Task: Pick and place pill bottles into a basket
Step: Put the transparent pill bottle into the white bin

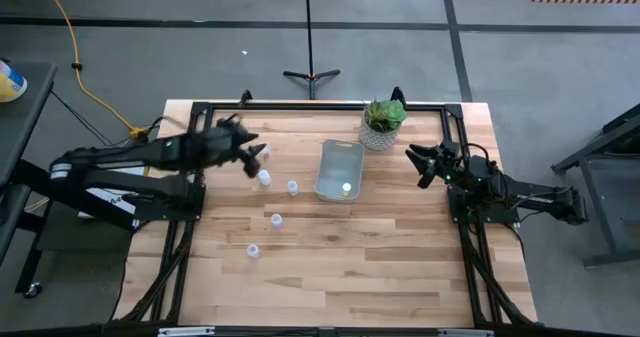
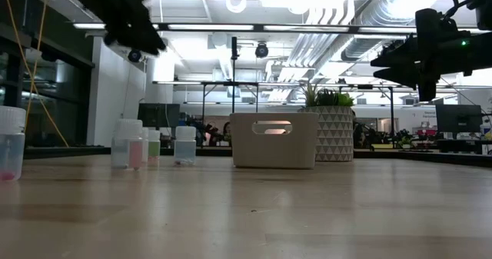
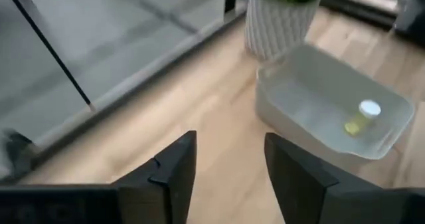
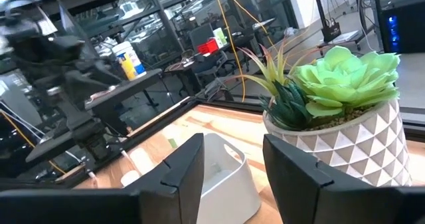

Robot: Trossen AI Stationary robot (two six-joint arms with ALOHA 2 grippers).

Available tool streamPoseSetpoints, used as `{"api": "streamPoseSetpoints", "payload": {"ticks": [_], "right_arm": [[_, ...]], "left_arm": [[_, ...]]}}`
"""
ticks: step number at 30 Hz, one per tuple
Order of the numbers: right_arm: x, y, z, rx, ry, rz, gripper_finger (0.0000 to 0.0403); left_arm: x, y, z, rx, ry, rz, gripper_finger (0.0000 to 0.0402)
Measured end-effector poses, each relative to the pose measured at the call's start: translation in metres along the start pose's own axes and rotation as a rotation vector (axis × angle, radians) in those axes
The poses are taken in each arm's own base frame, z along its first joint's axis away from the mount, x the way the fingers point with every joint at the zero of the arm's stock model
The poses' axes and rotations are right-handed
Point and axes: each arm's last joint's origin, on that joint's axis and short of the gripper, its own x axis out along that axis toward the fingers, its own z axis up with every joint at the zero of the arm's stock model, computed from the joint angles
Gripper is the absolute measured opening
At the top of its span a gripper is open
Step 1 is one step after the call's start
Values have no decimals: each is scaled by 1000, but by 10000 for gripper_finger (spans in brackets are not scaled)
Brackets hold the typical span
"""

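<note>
Several small white-capped pill bottles stand upright on the table left of the basket, among them one, another and a third; they also show in the low view. The clear basket stands at mid table and holds one bottle lying inside. My left gripper is open and empty above the table, just beyond the nearest bottle; its fingers frame bare wood. My right gripper is open and empty, raised to the right of the basket.
A white pot with a green plant stands at the far edge beside the basket's far right corner, close to my right gripper. Black frame rails run round the table's far edge and sides. Bare wood lies near the front edge.
</note>
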Motion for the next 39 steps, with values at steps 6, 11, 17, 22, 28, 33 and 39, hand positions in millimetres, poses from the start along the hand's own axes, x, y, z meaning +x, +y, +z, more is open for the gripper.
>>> {"api": "streamPoseSetpoints", "payload": {"ticks": [6,11,17,22,28,33,39], "right_arm": [[0,0,0,0,0,0,146],[0,0,0,-6,4,-1,147],[0,0,0,-9,4,-1,145],[0,0,-1,-10,5,-1,147],[0,0,-1,-10,5,-1,149],[0,0,-1,-31,5,-1,149],[0,0,-1,-66,3,-6,149]], "left_arm": [[51,32,9,-130,229,-145,194],[74,55,8,-151,303,-148,193],[89,71,1,-199,365,-95,208],[99,71,-7,-243,430,-81,260],[107,75,-14,-228,478,22,312],[108,76,-20,-212,532,72,324],[107,76,-22,-225,561,53,315]]}}
